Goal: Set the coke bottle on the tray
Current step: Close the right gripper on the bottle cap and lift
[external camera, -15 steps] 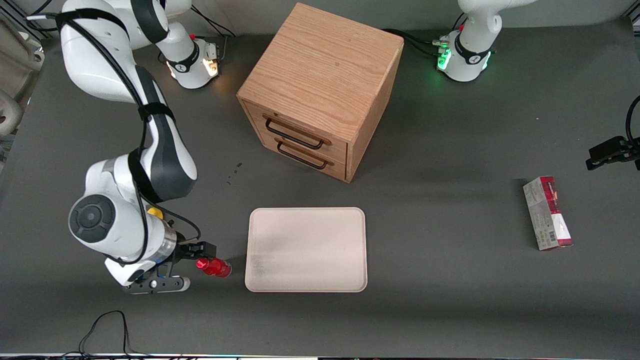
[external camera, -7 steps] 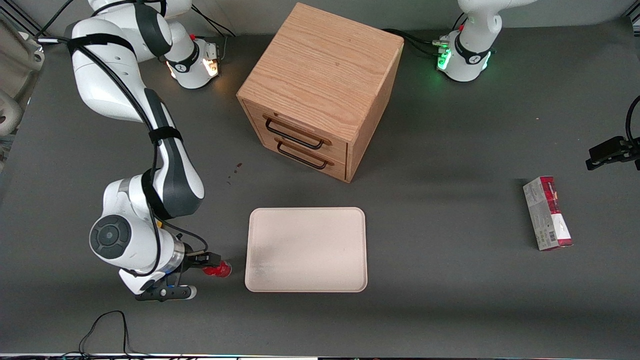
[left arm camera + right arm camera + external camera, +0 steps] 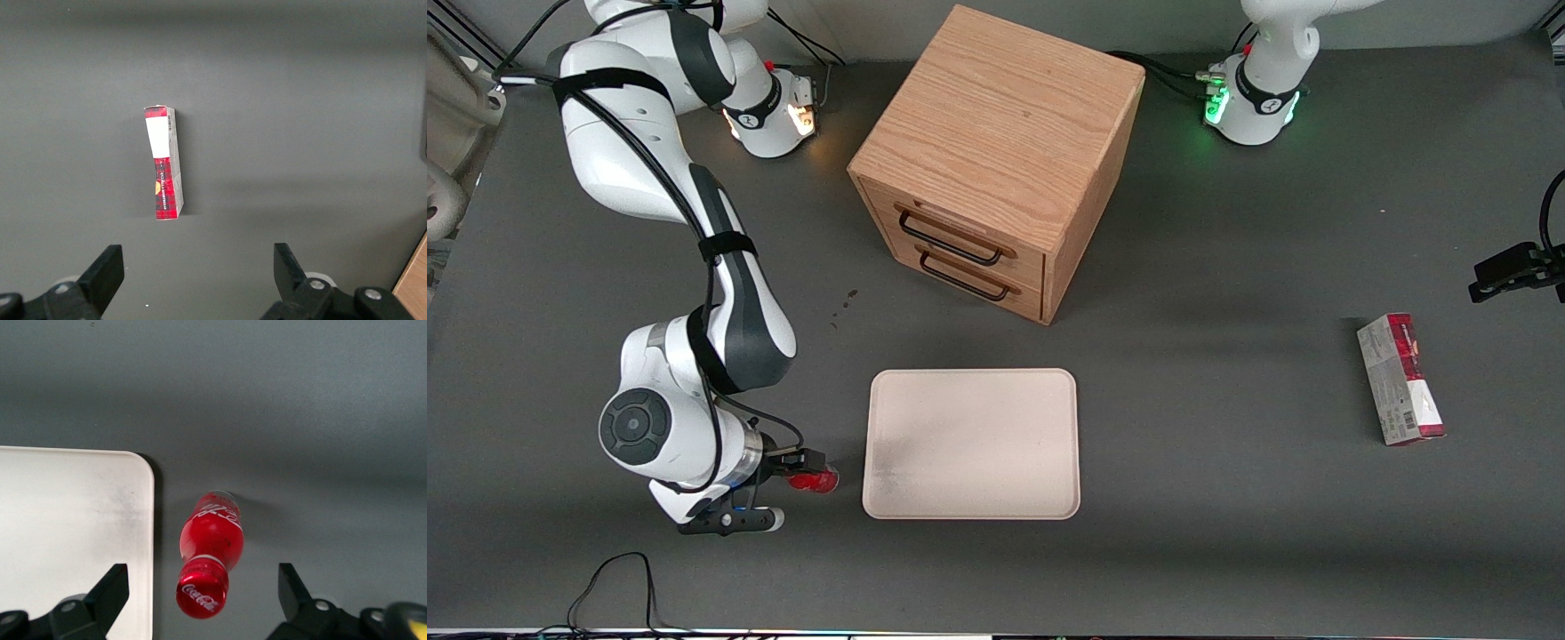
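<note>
Claw [image 3: 807,469] of the working arm: positioned directly above the small red plastic coke bottle [image 3: 815,481], fingers [image 3: 107,590] spread wide apart to either side of it, no contact with the bottle visible in the wrist view.

Coke bottle [image 3: 210,550]: slim, cylindrical, red cap with white lettering facing up toward the wrist camera; stands on the dark grey worktop [image 3: 1227,533], just beside a short edge of the tray, apart from it by a narrow strip of worktop. Not on the tray.

Large flat pale cream-pink rectangular tray [image 3: 971,443]: rounded corners, low rim, grey smudge along the end nearest the bottle [image 3: 73,520]. Contents: nothing lies in it. Sits nearer the front camera than the cabinet.

Wooden oak-grain drawer cabinet [image 3: 996,160]: two drawers, each with a dark wire handle, both shut; contents not visible. Set at an angle, farther from the front camera than the tray.

Red-and-grey rectangular carton [image 3: 1400,379]: lies flat on the worktop toward the parked arm's end, well apart from tray and cabinet; red tartan print and a white panel show in the left wrist view [image 3: 163,163].

Small dark specks [image 3: 843,304] on the worktop, between the working arm and the cabinet.
</note>
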